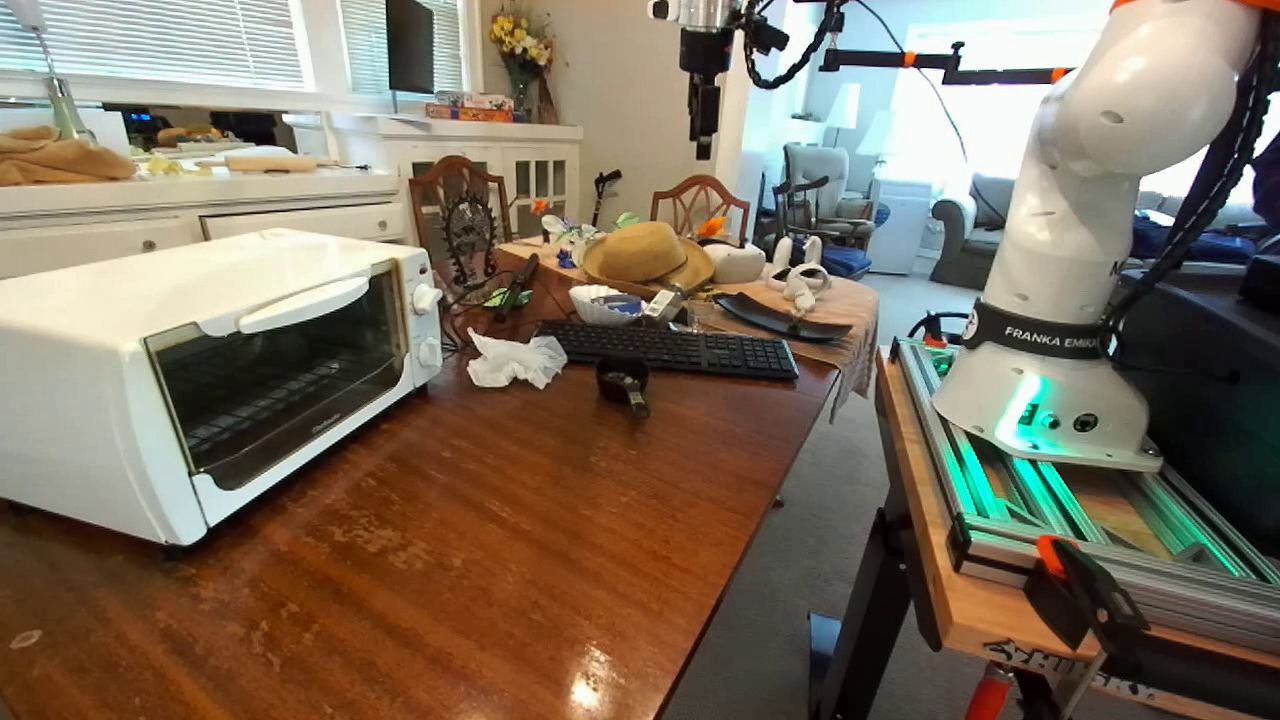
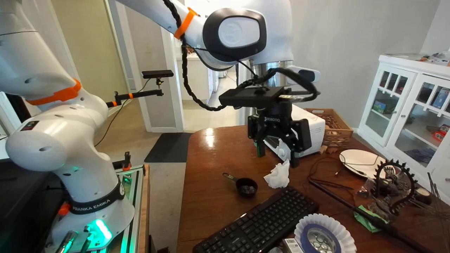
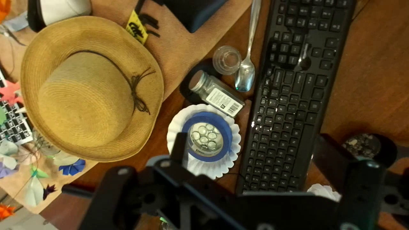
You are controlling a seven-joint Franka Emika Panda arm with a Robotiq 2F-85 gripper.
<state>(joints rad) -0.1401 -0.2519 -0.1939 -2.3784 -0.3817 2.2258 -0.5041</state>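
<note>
My gripper (image 2: 277,156) hangs in the air above the wooden table with its fingers spread wide and nothing between them. Seen in the wrist view, the gripper (image 3: 251,143) looks down on a black keyboard (image 3: 287,105). Left of it is a white fluted bowl (image 3: 207,167) bearing a blue tape roll (image 3: 227,137), with clear glass beads showing through the ring. A black measuring cup (image 2: 246,187) containing small grey bits sits near the keyboard. Beside the cup lies a crumpled white tissue (image 2: 278,175). One finger partly covers the cup in the wrist view.
A white toaster oven (image 1: 290,290) stands on the table (image 1: 430,560). A straw hat (image 3: 86,102), a glass jar (image 3: 220,95), a small clear cup (image 3: 227,60) and a spoon (image 3: 245,75) lie near the bowl. A white plate (image 2: 362,163) and a spiky black ornament (image 2: 393,186) are farther off.
</note>
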